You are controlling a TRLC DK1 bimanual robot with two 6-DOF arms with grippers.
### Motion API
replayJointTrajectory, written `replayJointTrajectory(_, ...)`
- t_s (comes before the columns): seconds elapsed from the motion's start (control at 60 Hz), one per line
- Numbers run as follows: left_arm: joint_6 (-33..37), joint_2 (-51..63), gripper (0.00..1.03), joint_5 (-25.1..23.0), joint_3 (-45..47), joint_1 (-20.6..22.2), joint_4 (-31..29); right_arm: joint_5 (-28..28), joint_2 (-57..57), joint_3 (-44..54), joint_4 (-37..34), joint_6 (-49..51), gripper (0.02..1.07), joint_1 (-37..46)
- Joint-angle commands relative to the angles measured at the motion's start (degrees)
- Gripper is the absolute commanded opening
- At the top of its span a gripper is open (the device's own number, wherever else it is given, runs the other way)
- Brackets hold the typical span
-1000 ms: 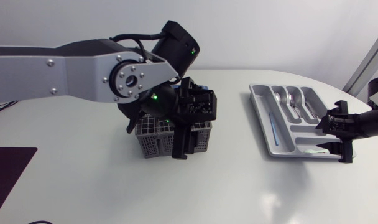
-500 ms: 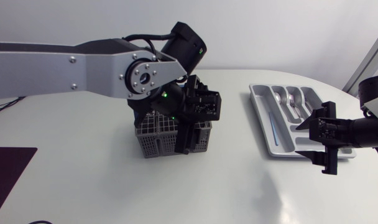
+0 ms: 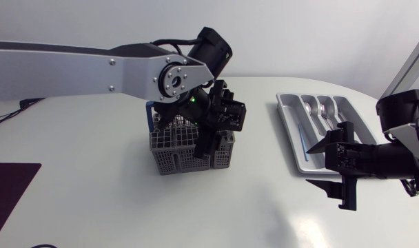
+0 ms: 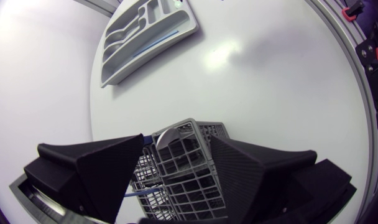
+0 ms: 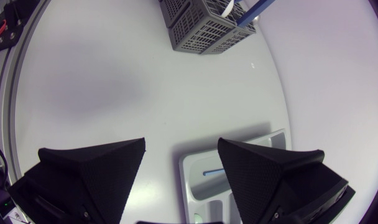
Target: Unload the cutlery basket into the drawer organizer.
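Left claw (image 3: 208, 141) sits low over the cutlery basket (image 3: 175, 158), fingers spread, one above and in front of its right half. Basket mid-table (image 3: 92, 200). Drawer organizer (image 3: 292, 131) is well apart to the right, with silver cutlery (image 3: 323, 110) and a blue piece (image 3: 302, 143) in it. Right claw (image 3: 320, 169) is wide and empty, above the table at the organizer's near edge.

Left wrist: left claw wide, basket grid between the fingers, nothing gripped. Blue handle (image 4: 139, 193) in the basket beside one finger. Organizer far ahead.

Right wrist: right claw wide, empty. Organizer corner with the blue piece under it. Basket well ahead, blue handle sticking out.
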State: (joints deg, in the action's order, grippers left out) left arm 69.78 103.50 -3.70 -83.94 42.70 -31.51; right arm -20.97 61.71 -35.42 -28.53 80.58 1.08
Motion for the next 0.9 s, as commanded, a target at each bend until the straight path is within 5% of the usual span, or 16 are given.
replayJointTrajectory(0.0,3.1,2.2,0.86,0.6,-3.0,-0.7,-0.3,0.1,-0.9,1.8,-0.6,-2.7,0.86,-1.7)
replayJointTrajectory(0.2,5.2,4.3,0.85,1.8,-4.4,-1.1,-0.3,0.2,-1.8,2.9,-0.6,-4.2,0.86,-3.7)
replayJointTrajectory(0.4,6.6,5.7,0.77,2.3,-5.6,-1.6,-0.4,0.4,-2.5,3.1,-0.6,-5.3,0.86,-5.2)
replayJointTrajectory(0.55,9.1,6.0,0.6,2.4,-5.6,-1.5,-0.4,0.4,-2.5,3.2,-0.2,-6.0,0.86,-5.7)
replayJointTrajectory(0.883,9.3,6.8,0.49,2.4,-5.3,-0.9,-0.2,0.4,-3.3,3.9,-0.2,-6.5,0.86,-6.1)
